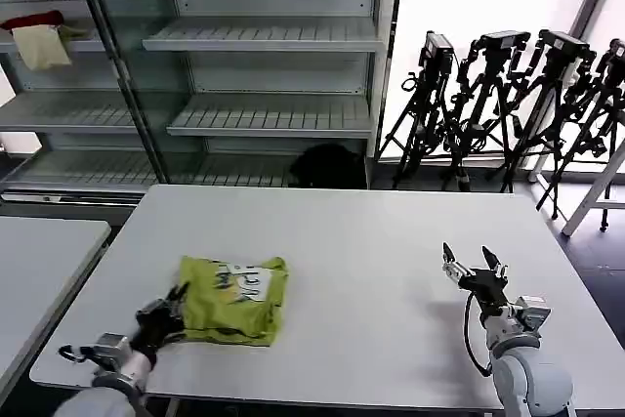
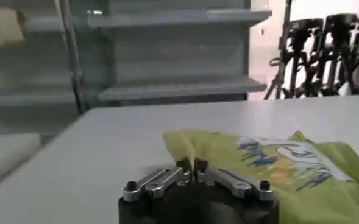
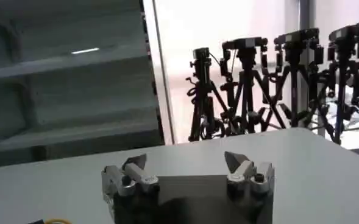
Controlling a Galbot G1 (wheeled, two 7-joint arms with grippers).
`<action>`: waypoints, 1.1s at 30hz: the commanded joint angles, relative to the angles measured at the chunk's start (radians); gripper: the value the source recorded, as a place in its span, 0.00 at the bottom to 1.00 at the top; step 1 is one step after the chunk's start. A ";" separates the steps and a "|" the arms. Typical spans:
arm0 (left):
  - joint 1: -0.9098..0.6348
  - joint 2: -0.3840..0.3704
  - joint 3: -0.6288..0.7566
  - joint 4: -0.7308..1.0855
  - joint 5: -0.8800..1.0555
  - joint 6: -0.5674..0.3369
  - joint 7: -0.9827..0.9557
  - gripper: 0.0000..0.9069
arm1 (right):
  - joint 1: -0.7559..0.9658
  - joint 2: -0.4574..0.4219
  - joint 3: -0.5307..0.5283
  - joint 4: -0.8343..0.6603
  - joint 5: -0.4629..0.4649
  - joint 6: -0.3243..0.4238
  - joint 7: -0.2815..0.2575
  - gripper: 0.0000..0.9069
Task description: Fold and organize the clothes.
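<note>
Left gripper (image 1: pixel 176 302) fingers closed at T-shirt (image 1: pixel 234 298) edge.

Arm and gripper status — both arms low at the near edge of the workspace.

The left gripper (image 1: pixel 179 302) sits at the near left, wrist low, its fingers (image 2: pixel 191 170) closed tip to tip. The right gripper (image 1: pixel 471 265) is held at the near right on a raised wrist — its fingers (image 3: pixel 235 162) are spread wide apart, tips pointing away from the robot.
</note>
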 commanded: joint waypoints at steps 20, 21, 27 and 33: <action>-0.006 0.208 0.071 -0.215 0.489 0.097 0.134 0.00 | -0.065 -0.042 0.051 -0.054 0.078 0.062 0.006 1.00; -0.011 0.152 0.157 -0.184 0.546 0.083 0.138 0.00 | -0.069 -0.041 0.052 -0.057 0.078 0.065 0.007 1.00; -0.112 -0.090 0.450 0.039 0.686 0.030 0.090 0.00 | -0.087 -0.034 0.054 -0.054 0.072 0.066 0.014 1.00; -0.252 -0.126 0.538 0.046 0.451 0.085 -0.014 0.00 | -0.123 -0.023 0.044 -0.013 0.058 0.062 0.014 1.00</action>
